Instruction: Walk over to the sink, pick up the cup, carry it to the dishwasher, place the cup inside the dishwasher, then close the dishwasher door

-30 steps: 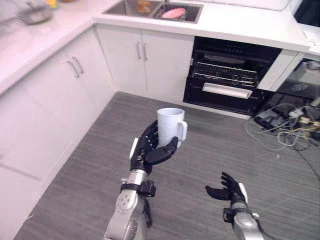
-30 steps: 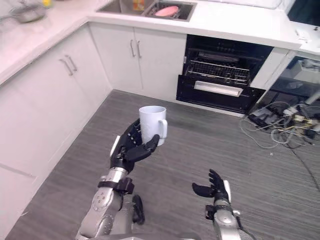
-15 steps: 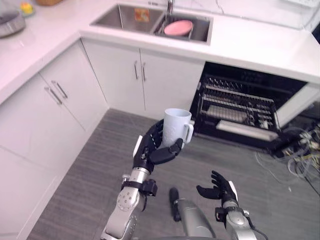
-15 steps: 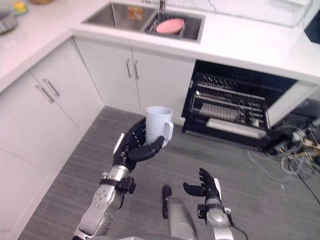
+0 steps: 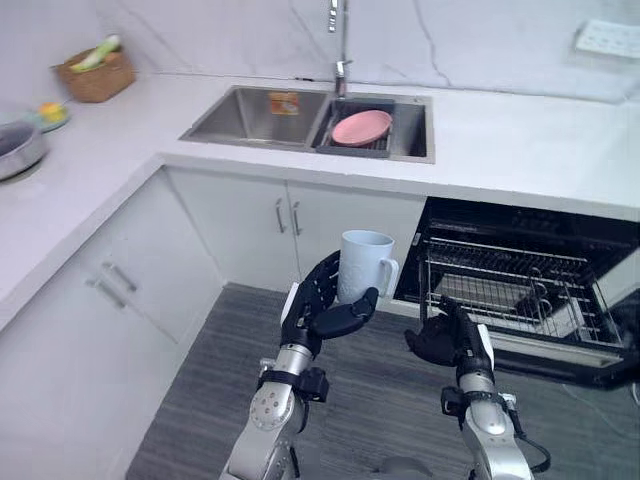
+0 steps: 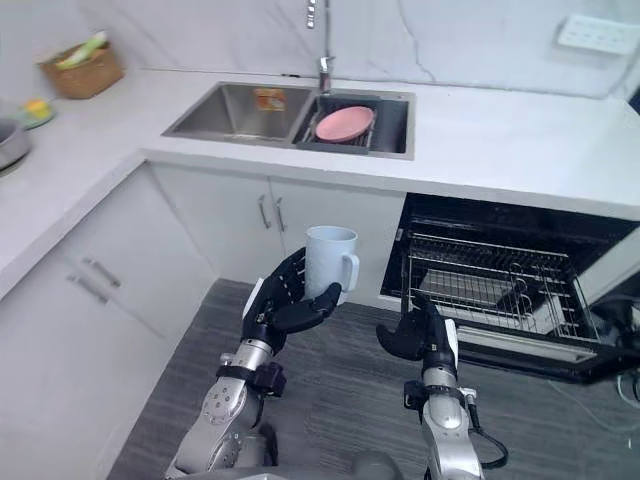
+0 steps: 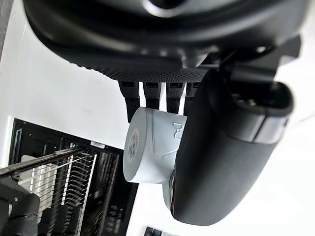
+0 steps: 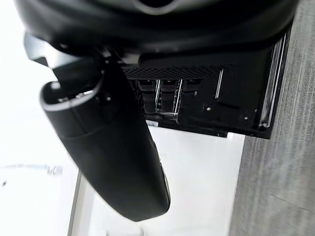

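I hold a pale blue-white cup upright in my left hand, fingers and thumb curled round its body, handle turned to the right. In the left wrist view the cup sits between my fingers and thumb. The cup hangs above the floor in front of the white cabinets, left of the dishwasher. The dishwasher stands open with its wire rack pulled out and its door folded down. My right hand floats empty in front of the rack, fingers loosely relaxed. The sink lies behind on the counter.
A pink plate rests in the sink's right basin under the tap. A basket and a bowl sit on the white counter at the left. Cabinet doors run under the sink. Grey floor lies below.
The camera has tilted up and closed in on the counter; sink and dishwasher now sit nearer. The cup stays held in my left hand. My right hand has risen toward the rack.
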Tool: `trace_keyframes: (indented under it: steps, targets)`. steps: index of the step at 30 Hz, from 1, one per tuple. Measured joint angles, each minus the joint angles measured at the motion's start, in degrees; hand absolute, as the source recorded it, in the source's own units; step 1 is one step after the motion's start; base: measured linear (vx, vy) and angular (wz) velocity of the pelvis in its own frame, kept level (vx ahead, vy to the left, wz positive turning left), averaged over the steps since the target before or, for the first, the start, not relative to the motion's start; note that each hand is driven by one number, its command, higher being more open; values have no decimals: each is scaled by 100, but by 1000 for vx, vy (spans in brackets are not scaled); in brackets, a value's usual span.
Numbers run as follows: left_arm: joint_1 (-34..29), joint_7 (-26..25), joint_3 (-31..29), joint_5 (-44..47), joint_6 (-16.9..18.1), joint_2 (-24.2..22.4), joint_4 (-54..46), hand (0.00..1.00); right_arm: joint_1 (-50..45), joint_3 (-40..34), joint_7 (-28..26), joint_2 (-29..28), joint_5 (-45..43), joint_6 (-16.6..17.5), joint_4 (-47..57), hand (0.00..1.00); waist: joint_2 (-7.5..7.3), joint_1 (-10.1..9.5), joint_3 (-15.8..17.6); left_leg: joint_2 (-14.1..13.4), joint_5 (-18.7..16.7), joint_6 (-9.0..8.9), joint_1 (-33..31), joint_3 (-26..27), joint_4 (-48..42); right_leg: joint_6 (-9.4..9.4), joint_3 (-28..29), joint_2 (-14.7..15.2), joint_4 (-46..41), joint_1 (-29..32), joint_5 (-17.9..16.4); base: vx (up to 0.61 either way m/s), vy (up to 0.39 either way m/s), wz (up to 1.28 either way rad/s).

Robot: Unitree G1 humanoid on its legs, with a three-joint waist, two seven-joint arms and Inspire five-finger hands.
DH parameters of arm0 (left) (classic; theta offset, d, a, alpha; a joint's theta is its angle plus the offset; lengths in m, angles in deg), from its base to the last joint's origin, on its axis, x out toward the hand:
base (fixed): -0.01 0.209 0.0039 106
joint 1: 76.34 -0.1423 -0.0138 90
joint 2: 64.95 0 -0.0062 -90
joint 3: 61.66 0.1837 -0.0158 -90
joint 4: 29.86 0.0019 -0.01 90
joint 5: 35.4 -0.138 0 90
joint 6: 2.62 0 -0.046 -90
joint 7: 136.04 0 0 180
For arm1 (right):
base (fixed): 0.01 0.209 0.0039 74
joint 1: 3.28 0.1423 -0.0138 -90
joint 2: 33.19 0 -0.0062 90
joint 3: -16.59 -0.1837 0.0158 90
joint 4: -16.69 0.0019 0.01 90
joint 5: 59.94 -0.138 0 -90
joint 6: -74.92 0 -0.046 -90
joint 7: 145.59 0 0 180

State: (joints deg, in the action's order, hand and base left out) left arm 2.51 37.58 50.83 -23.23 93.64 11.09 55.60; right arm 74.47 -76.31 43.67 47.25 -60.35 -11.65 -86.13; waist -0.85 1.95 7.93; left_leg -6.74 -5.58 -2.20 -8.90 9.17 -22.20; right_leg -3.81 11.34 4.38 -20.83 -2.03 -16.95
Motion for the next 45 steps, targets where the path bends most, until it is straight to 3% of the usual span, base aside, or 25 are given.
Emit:
trace_keyframes:
  steps: [3, 4, 5, 6, 8, 9, 10, 12, 14, 15, 16, 18, 20, 22, 25, 27, 28, 29, 32, 37, 45]
  targets:
    - [82, -30, -50, -94, -3, 74, -24, 30, 104, 78, 69, -5, 6, 7, 108, 90, -115, -35, -14, 30, -581, 150, -12, 520, -364, -77, 249, 179, -215, 218, -1, 371, 325, -91]
    - [83, -69, -64, -108, -4, 135, -24, 30, 181, 130, 66, -6, 10, 6, 111, 90, -121, -58, -15, 66, -740, 202, 226, 871, -297, -213, 88, 285, -841, 536, 25, 291, 271, -141]
    - [92, -94, -72, -111, -7, 194, -35, 30, 239, 238, 69, 4, 14, 6, 123, 90, -120, -38, -16, 156, -872, 282, 606, 1270, -141, -511, -362, 559, -1715, 985, 143, 235, 216, -128]
    - [92, -103, -75, -111, -7, 201, -46, 30, 258, 260, 69, 2, 12, 6, 123, 90, -119, -34, -17, 169, -900, 290, 685, 1363, -100, -560, -470, 610, -1885, 1073, 182, 271, 222, -122]
    - [99, -224, -111, -118, -7, 220, -139, 30, 456, 498, 39, 0, 18, 7, 129, 90, -109, 40, -22, 198, -941, 328, 1113, 1762, 211, -329, -1294, 927, -2546, 1503, 259, 194, 132, -93]
    - [133, -263, -149, -170, -5, 213, -235, 30, 614, 652, 7, -7, 39, 9, 201, 90, -102, 74, -28, 192, -935, 317, 1308, 1968, 439, -53, -1969, 1066, -2769, 1757, 116, 199, 91, -92]
    - [176, -279, -187, -224, 12, 209, -340, 30, 766, 780, -11, -6, 59, 61, 348, 90, -101, 85, -31, 187, -919, 290, 1468, 2181, 627, 196, -2636, 1188, -2732, 1953, -16, 235, 92, -88]
    - [228, -325, -266, -228, 52, 204, -452, 30, 954, 890, -59, -12, 58, 206, 595, 90, -95, 116, -34, 185, -923, 271, 1632, 2398, 793, 376, -3615, 1297, -2260, 2083, -51, 208, -10, -72]
    - [277, -332, -402, -241, 62, 205, -460, 30, 1041, 912, -117, -15, 55, 336, 836, 90, -160, 121, -78, 254, -969, 183, 1770, 2501, 844, 639, -4419, 1199, -1215, 2057, 435, 250, -65, -58]
    - [287, -361, -489, -271, 84, 99, -340, 30, 1064, 937, -147, 112, 52, 388, 977, 90, -3, 130, -147, 206, -1119, -45, 1846, 2404, 858, 992, -4522, 1043, -931, 1986, 862, 313, -75, -62]
    - [304, -381, -510, -285, 81, 57, -242, 30, 1014, 916, -179, 190, 47, 394, 1129, 90, 154, 133, -235, 71, -1139, -97, 1859, 2314, 808, 999, -4442, 797, -828, 1958, 803, 324, -84, -61]
    - [391, -382, -488, -329, 80, 69, -125, 30, 828, 813, -206, 201, 41, 394, 1375, 90, 154, 218, -231, -140, -1141, -104, 1778, 2210, 263, 982, -4413, 688, -786, 1817, 678, 303, -146, -36]
    - [529, -378, -486, -329, 80, 62, 207, 30, 563, 655, -203, 213, -37, 397, 1647, 90, 161, 209, -208, -799, -740, -273, 1340, 1977, -1743, 956, -4226, 314, -355, 1249, 642, 240, -153, -57]
    - [528, -420, -484, -329, 88, 71, 271, 30, 409, 655, -199, 197, -234, 430, 1979, 90, 148, 188, -200, -947, -870, -462, 962, 1560, -2586, 1004, -3968, 130, 13, 865, 626, 148, -21, -77]
    - [540, -457, -509, -329, 141, 19, 268, 30, 363, 606, -289, 203, -530, 639, 2384, 90, 121, 164, -213, -650, -1263, -206, 388, 1195, -1923, 987, -3495, 107, 235, 751, 641, 183, 37, -89]
    - [524, -496, -535, -329, 142, 12, 271, 30, 366, 684, -410, 230, -861, 709, 2434, 90, 161, 23, -238, -212, -1175, -248, 271, 370, -364, 808, -2964, 51, 362, 702, 751, 225, 109, -124]
    - [517, -502, -579, -330, 146, -9, 270, 30, 365, 745, -452, 275, -977, 708, 2426, 90, 219, 17, -267, -175, -866, -243, 293, 116, 313, 695, -2803, -25, 392, 693, 802, 289, 161, -129]
    - [512, -501, -671, -330, 151, -54, 275, 30, 362, 832, -522, 344, -1106, 709, 2403, 90, 332, 15, -332, -178, -81, -224, 375, 21, 727, 588, -2579, -140, 402, 690, 836, 271, 147, -100]
    - [586, -550, -859, -331, 156, -56, 294, 30, 311, 883, -703, 261, -1412, 702, 2396, 90, 202, 138, -396, 4, 45, -101, 846, 382, 1351, 382, -2239, -25, 623, 581, 947, 219, 122, -56]
    - [707, -610, -1006, -331, 161, 20, 293, 30, 315, 955, -961, 248, -1950, 701, 2498, 90, 198, 200, -407, 255, 189, -11, 1313, 661, 2038, 163, -1982, 67, 1158, 320, 1132, 136, 123, -23]
    - [756, -564, -1054, -337, 162, 102, 294, 30, 431, 1283, -1200, 268, -2092, 690, 2672, 90, 202, 203, -413, 300, 190, 7, 1340, 734, 2197, 112, -1835, 27, 1656, 225, 1430, 20, 39, -12]
